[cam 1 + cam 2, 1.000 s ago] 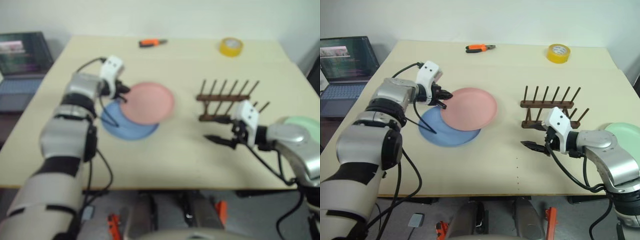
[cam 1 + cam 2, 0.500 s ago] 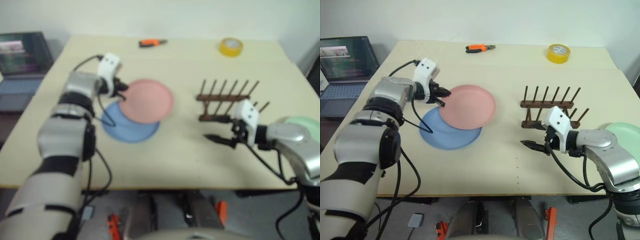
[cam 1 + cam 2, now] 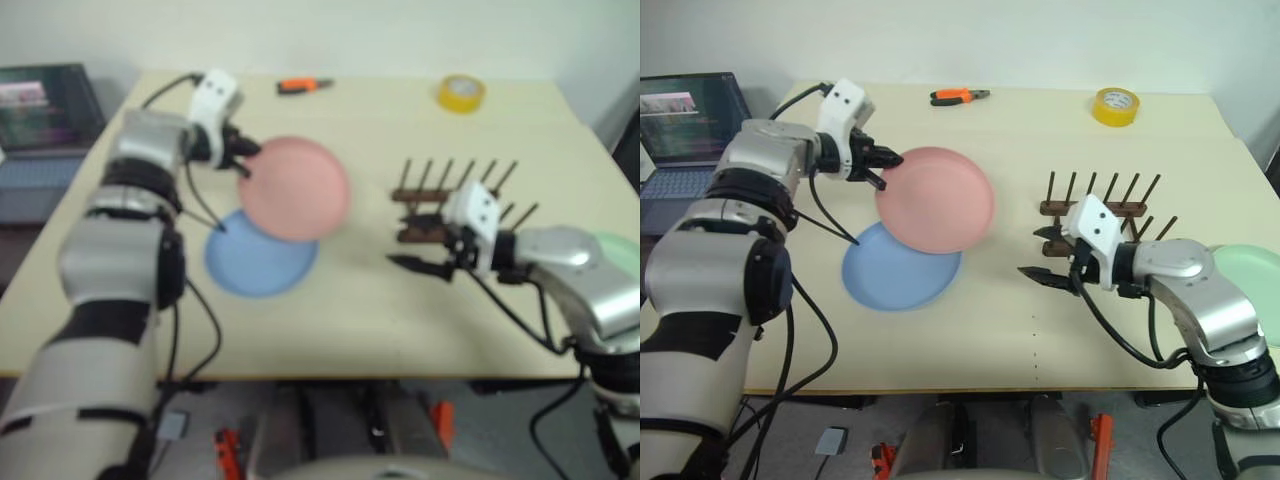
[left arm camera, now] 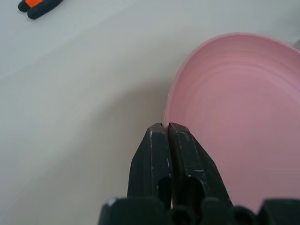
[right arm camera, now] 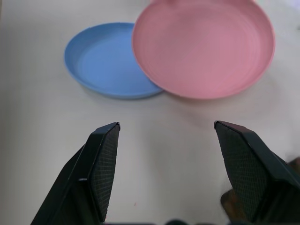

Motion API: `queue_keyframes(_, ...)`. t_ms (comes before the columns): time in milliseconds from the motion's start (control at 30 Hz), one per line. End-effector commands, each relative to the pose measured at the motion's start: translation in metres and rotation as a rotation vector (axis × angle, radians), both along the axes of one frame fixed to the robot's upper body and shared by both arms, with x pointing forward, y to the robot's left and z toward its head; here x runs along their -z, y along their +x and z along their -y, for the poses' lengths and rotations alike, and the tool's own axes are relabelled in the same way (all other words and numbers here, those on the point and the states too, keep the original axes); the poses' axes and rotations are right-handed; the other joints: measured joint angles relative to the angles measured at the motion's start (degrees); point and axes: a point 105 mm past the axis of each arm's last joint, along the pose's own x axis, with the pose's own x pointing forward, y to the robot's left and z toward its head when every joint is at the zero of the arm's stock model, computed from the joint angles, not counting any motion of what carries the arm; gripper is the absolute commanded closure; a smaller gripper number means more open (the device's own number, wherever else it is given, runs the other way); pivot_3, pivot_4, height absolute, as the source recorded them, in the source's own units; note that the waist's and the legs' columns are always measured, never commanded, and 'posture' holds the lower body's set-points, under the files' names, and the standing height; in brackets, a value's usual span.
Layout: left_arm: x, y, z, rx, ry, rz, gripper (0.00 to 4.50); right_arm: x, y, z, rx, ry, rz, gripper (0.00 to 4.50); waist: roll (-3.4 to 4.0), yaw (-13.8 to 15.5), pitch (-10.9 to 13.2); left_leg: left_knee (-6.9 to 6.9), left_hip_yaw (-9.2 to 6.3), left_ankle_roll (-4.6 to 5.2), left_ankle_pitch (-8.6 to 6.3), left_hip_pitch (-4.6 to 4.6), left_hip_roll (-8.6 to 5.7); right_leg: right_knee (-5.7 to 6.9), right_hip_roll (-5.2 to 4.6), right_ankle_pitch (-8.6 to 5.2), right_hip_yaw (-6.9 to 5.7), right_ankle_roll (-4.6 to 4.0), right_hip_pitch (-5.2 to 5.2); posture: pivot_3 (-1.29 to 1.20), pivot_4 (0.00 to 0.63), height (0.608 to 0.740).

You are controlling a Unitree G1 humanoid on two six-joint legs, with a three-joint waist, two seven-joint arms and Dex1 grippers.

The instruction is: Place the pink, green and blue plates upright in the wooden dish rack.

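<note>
My left gripper (image 3: 880, 170) is shut on the left rim of the pink plate (image 3: 936, 199), which hangs tilted above the table. In the left wrist view the black fingers (image 4: 166, 154) pinch that pink rim (image 4: 225, 122). The blue plate (image 3: 900, 268) lies flat on the table beneath it. The wooden dish rack (image 3: 1102, 214) stands at the right with no plate in it. Just in front of the rack my right gripper (image 3: 1038, 271) is open and points toward the plates; its wrist view shows the pink plate (image 5: 204, 47) and blue plate (image 5: 105, 61) beyond the spread fingers. The green plate (image 3: 1250, 275) lies at the right table edge.
An orange-handled pair of pliers (image 3: 960, 96) and a roll of yellow tape (image 3: 1116, 106) lie near the far table edge. An open laptop (image 3: 685, 125) stands to the left of the table.
My left gripper has lifted the pink plate off the blue one and tilted it. My right gripper has shifted left and slightly up, staying open.
</note>
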Motion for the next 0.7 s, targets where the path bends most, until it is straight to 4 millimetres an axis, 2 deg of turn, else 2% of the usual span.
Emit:
queue_keyframes(33, -0.047, 0.0, 0.006, 0.052, 0.031, 0.124, 4.47, -0.02, 0.005, -0.021, -0.043, 0.027, 0.113, 0.99, 0.0, -0.06, 0.0, 0.0, 0.01, 0.0, 0.0, 0.0, 0.01, 0.01, 0.01, 0.0, -0.01, 0.0, 0.0, 0.0, 0.15, 0.74)
queue_keyframes(167, -0.063, -0.002, 0.012, 0.077, 0.025, 0.148, 4.47, -0.029, 0.012, -0.05, -0.09, 0.029, 0.204, 0.99, 0.0, 0.02, 0.0, 0.0, 0.02, 0.0, 0.0, 0.0, 0.01, 0.01, 0.01, 0.0, -0.02, 0.0, -0.01, 0.0, 0.15, 0.74)
queue_keyframes(300, -0.082, -0.003, 0.022, 0.09, 0.004, 0.179, 4.47, -0.024, 0.017, -0.08, -0.136, -0.029, 0.282, 0.99, 0.0, -0.01, 0.0, 0.0, 0.02, 0.0, 0.0, -0.02, 0.01, 0.01, 0.01, 0.0, -0.01, 0.0, -0.03, 0.0, 0.15, 0.74)
queue_keyframes(500, -0.108, -0.01, 0.043, 0.156, -0.057, 0.212, 4.47, -0.009, 0.031, -0.101, -0.119, -0.142, 0.413, 0.99, 0.0, -0.01, 0.0, 0.0, 0.03, 0.0, 0.0, -0.04, 0.02, 0.01, 0.0, 0.0, -0.01, 0.0, -0.05, 0.0, 0.15, 0.74)
queue_keyframes(700, -0.109, -0.011, 0.046, 0.164, -0.096, 0.187, 4.47, -0.002, 0.046, -0.111, -0.055, -0.192, 0.54, 0.99, 0.0, -0.09, 0.0, 0.0, 0.03, -0.01, 0.0, -0.04, 0.01, 0.04, 0.0, 0.0, -0.01, 0.0, -0.06, 0.0, 0.15, 0.74)
